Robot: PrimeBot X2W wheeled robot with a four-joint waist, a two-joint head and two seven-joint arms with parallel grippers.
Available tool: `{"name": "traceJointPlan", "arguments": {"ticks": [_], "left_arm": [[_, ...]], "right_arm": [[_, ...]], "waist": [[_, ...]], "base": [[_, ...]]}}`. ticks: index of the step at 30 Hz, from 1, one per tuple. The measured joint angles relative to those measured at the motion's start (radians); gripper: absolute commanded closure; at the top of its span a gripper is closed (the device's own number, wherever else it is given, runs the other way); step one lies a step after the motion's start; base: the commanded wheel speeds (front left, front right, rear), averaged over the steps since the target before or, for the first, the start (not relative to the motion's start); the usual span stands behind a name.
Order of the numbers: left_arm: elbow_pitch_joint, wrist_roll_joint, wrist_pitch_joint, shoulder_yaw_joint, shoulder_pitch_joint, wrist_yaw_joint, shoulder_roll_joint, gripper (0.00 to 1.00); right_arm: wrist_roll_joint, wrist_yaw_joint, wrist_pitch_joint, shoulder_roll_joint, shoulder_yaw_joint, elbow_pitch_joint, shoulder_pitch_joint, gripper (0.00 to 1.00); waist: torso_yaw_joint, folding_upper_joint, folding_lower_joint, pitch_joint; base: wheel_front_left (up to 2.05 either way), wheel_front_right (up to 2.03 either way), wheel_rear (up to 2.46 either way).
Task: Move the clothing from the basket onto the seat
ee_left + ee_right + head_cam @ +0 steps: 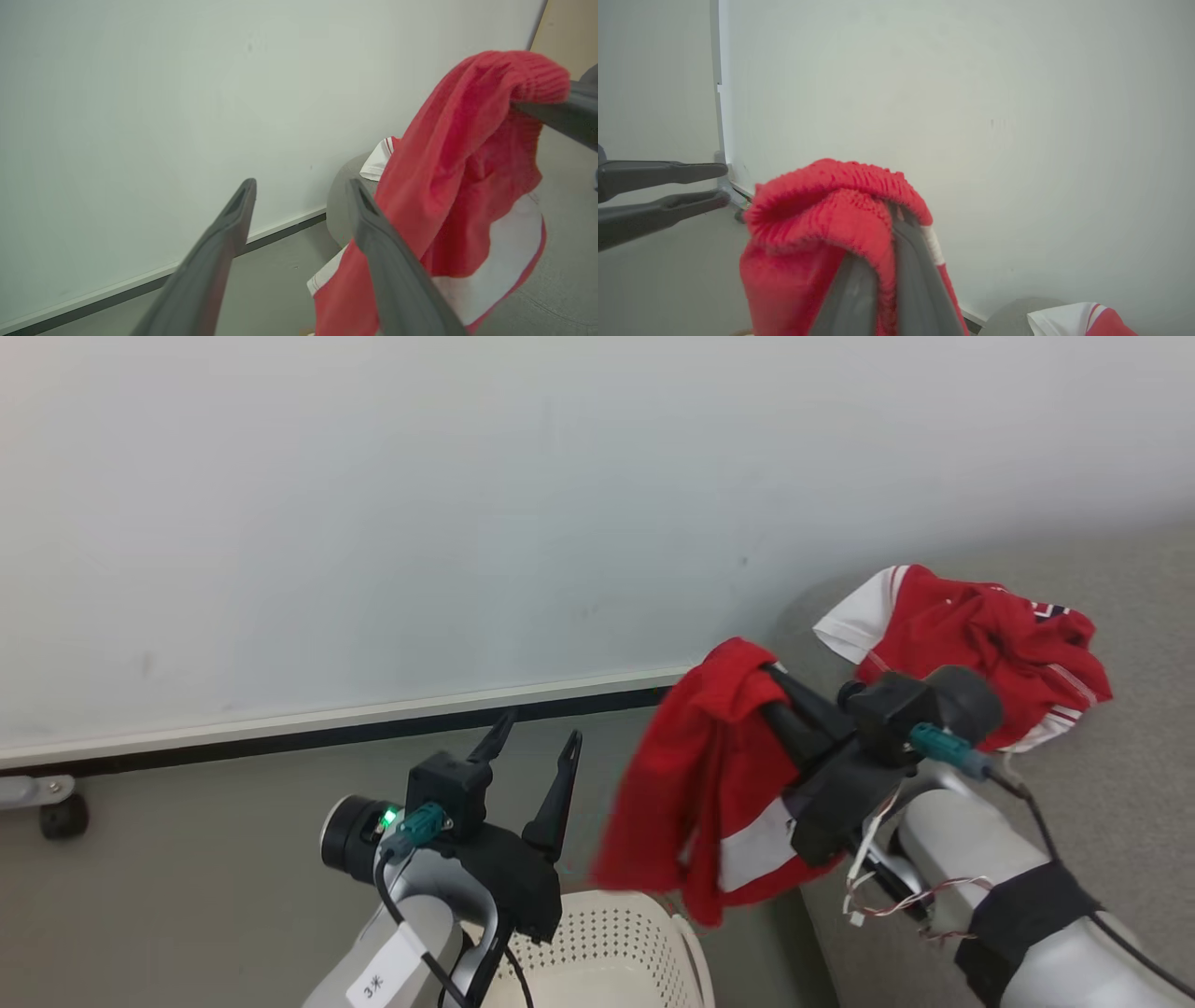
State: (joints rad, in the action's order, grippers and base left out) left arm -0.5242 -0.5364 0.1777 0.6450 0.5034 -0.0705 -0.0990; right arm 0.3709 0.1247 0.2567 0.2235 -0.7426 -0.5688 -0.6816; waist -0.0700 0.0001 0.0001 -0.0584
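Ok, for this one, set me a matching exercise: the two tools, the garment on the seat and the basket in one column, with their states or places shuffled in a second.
Column one:
1. left tool
2. right tool
3. other garment
4. basket

Column two:
a. lying on the seat
b. shut on the hanging garment
c. open, holding nothing
d. at the head view's bottom edge

Pairs: 1-c, 2-b, 3-a, 4-d
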Motion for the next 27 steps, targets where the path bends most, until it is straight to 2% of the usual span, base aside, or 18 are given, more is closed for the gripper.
{"name": "traceJointPlan", "arguments": {"ticks": [5, 14, 27], "left_arm": [[0.003, -0.001, 0.025, 0.004, -0.033, 0.0, 0.004, 0.0], [0.034, 0.004, 0.045, 0.041, -0.121, 0.009, 0.003, 0.0], [0.095, 0.037, 0.062, 0.081, -0.156, 0.009, 0.024, 0.0]], "right_arm": [[-0.002, -0.003, 0.0, 0.063, 0.03, 0.044, 0.007, 1.0], [-0.013, -0.046, 0.0, 0.147, 0.068, 0.122, 0.059, 1.0], [-0.019, -0.082, 0.0, 0.265, 0.13, 0.223, 0.12, 1.0]], "waist": [[-0.042, 0.0, 0.0, 0.001], [-0.125, 0.0, -0.0001, -0.002], [-0.246, -0.0001, -0.0001, 0.014]], "base": [[0.0, 0.0, 0.0], [0.0, 0.0, 0.0], [0.0, 0.0, 0.0]]}}
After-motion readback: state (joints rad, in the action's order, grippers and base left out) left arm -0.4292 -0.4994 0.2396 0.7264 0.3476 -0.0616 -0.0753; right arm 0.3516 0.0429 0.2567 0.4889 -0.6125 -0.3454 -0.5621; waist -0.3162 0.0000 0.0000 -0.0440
